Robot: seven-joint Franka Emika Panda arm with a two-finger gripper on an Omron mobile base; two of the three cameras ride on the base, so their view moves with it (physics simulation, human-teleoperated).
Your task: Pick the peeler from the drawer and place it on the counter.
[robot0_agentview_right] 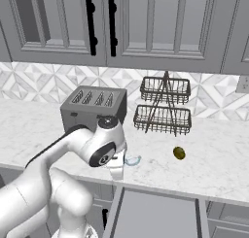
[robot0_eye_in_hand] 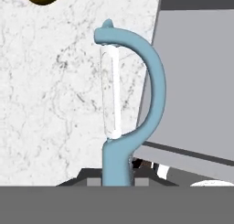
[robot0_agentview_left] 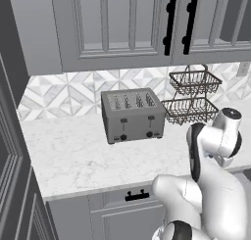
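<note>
End effector [robot0_eye_in_hand: 117,175] clamped on peeler [robot0_eye_in_hand: 132,86] handle, over table [robot0_eye_in_hand: 55,104] edge by open drawer [robot0_eye_in_hand: 196,81]; early release risks it dropping back in

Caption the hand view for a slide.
Gripper shut on the blue peeler, over the marble counter.

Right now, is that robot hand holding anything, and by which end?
Yes: the gripper is shut on the blue peeler, gripping the bottom of its handle, the blade end pointing away.
</note>
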